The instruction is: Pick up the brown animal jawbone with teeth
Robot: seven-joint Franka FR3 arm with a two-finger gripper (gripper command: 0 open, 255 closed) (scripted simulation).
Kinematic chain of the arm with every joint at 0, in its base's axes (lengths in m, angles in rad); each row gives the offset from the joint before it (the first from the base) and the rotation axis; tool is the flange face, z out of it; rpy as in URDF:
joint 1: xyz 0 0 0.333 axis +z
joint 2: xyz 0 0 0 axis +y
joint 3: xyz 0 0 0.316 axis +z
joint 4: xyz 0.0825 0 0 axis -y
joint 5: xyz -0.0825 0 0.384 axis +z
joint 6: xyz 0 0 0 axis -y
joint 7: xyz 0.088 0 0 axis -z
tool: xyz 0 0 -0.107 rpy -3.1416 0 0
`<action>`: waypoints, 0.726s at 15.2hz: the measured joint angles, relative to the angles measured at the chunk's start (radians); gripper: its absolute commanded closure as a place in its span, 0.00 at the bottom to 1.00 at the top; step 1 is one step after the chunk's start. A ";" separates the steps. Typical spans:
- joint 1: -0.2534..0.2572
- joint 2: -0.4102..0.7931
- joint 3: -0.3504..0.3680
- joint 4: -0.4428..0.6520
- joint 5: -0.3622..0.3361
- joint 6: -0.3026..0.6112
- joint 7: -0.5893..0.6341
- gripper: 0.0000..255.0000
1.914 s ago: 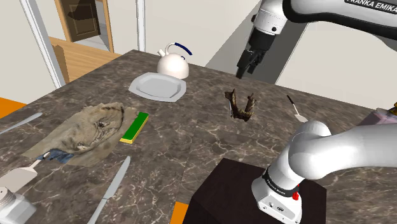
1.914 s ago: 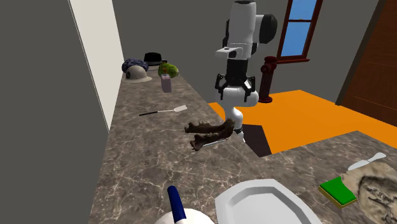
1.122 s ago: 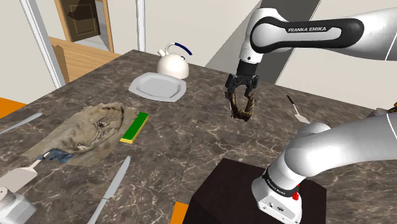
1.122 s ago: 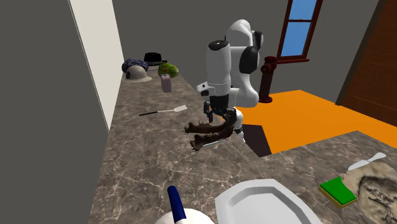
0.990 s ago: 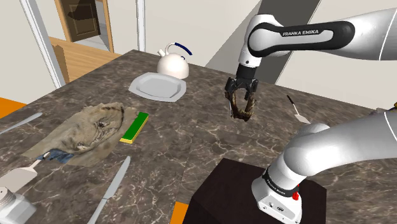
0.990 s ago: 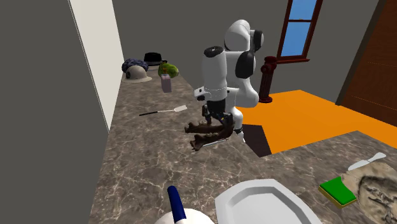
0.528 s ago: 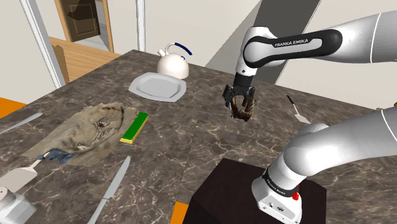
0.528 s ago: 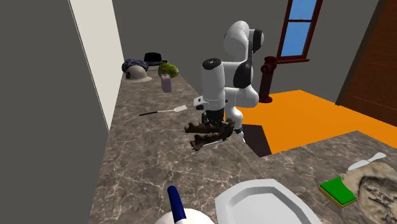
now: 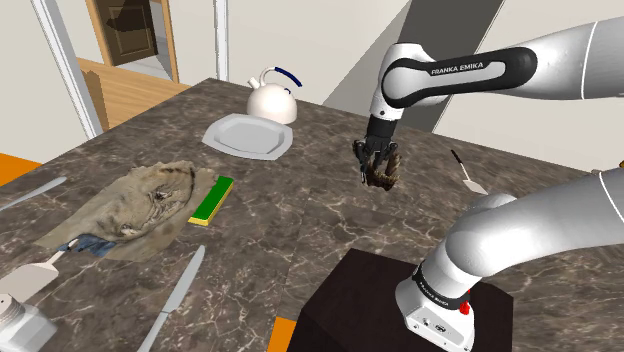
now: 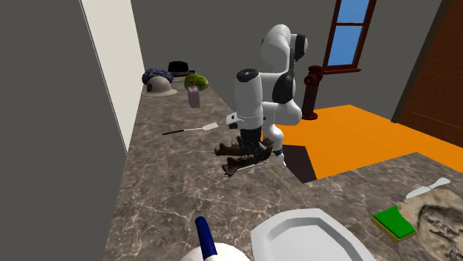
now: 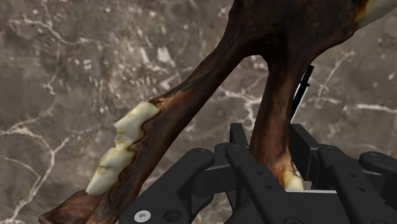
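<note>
Jaws closed on one branch of the jawbone (image 11: 191,108): the black gripper (image 11: 270,143) comes straight down on it and both fingers (image 11: 236,141) press that branch's sides. The bone is dark brown and glossy, forked into two slim curved branches that join at one end. A bumpy row of cream teeth runs along the free branch, and a paler patch shows near the clasped one. It lies on a dark, white-veined marble counter (image 9: 300,215), just ahead of the stand (image 9: 370,300). A thin spatula (image 9: 465,172) lies near it towards the shoulder view's right. Further to that view's left are a white squarish plate (image 9: 248,135), a round white kettle (image 9: 271,100) with a blue handle, a flat green sponge (image 9: 212,198) and a crumpled drab cloth (image 9: 140,205).
</note>
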 measured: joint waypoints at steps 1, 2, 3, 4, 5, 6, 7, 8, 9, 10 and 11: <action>0.000 0.000 0.000 0.000 0.000 0.000 0.000 1.00; 0.000 0.000 0.000 0.000 0.000 0.000 0.000 1.00; 0.000 0.000 0.000 0.000 0.000 0.001 0.000 1.00; -0.001 -0.003 0.000 0.004 -0.001 -0.007 0.000 1.00; -0.001 -0.005 0.000 0.011 0.000 -0.017 0.000 1.00; -0.001 -0.006 0.001 0.022 0.000 -0.029 0.001 1.00; 0.000 -0.012 0.002 0.030 0.000 -0.043 0.002 1.00; -0.001 -0.014 0.002 0.041 0.000 -0.057 0.002 1.00; 0.000 -0.023 0.004 0.047 0.001 -0.072 0.004 1.00; 0.000 -0.022 0.004 0.062 0.001 -0.085 0.004 1.00; 0.000 -0.027 0.005 0.073 0.001 -0.101 0.005 1.00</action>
